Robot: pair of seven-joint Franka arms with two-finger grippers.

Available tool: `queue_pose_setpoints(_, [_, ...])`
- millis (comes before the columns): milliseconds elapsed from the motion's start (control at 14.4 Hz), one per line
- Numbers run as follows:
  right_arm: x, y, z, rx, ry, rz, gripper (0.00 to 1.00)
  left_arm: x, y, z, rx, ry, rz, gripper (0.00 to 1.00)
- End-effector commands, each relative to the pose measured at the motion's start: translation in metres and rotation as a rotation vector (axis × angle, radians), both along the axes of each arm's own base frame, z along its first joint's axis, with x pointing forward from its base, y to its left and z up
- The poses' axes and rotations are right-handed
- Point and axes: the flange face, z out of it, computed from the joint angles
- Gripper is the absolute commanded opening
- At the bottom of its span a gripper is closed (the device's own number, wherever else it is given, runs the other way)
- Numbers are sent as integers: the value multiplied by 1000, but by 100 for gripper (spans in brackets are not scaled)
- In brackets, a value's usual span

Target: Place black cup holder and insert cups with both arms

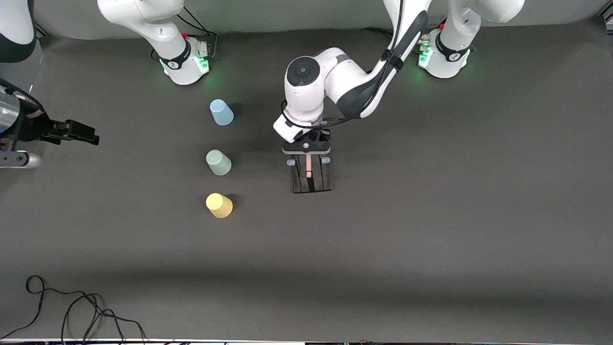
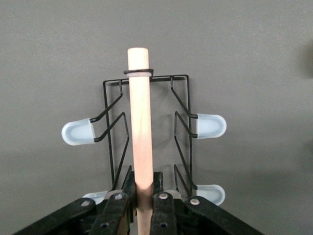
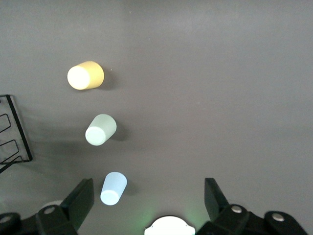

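Observation:
The black cup holder (image 1: 318,179) is upright at the table's middle, its wooden rod (image 2: 139,122) pointing straight up. My left gripper (image 1: 309,146) (image 2: 145,188) is shut on that rod at its upper end. Whether the holder's foot touches the table is unclear. Three cups stand upside down in a row toward the right arm's end: light blue (image 1: 221,112) (image 3: 113,188), mint green (image 1: 218,162) (image 3: 100,129), and yellow (image 1: 219,205) (image 3: 85,76) nearest the front camera. My right gripper (image 1: 86,134) (image 3: 149,198) hangs open high up, holding nothing.
Dark cloth covers the table (image 1: 431,215). The right arm's base (image 1: 184,62) and the left arm's base (image 1: 443,57) stand along the robots' edge. A loose black cable (image 1: 72,311) lies at the corner nearest the front camera, toward the right arm's end.

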Motion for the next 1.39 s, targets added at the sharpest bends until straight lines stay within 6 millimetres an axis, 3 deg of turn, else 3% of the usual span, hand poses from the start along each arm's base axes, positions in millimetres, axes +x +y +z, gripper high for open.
queue_pose_setpoints(0, [-15, 36, -9, 24, -11, -88, 100, 0, -3, 6, 5, -29, 13, 0])
queue_pose_setpoints(139, [-20, 70, -26, 20, -29, -71, 100, 5, 1, 7, 17, -46, -4, 99])
queue_pose_setpoints(278, [-29, 94, -47, 21, -56, -96, 100, 15, 9, 16, 25, -69, -3, 100])
queue_pose_setpoints(487, [-52, 124, -92, 24, -76, -106, 100, 43, 37, 62, -6, -93, 13, 100])
queue_pose_setpoints(695, [-66, 131, -141, 21, -90, -107, 100, 64, 88, 107, 50, -58, -22, 100])
queue_pose_setpoints(834, [-73, 129, -179, 24, -114, -115, 100, 91, 150, 146, 67, -50, -7, 100])
queue_pose_setpoints(1043, [-81, 127, -235, 21, -151, -126, 100, 138, 244, 172, 68, -60, -24, 100])
queue_pose_setpoints(1182, [-86, 129, -269, 16, -177, -131, 100, 154, 301, 184, 76, -60, -59, 100])
queue_pose_setpoints(1321, [-90, 146, -300, 2, -180, -128, 100, 157, 362, 202, 82, -10, -146, 100])
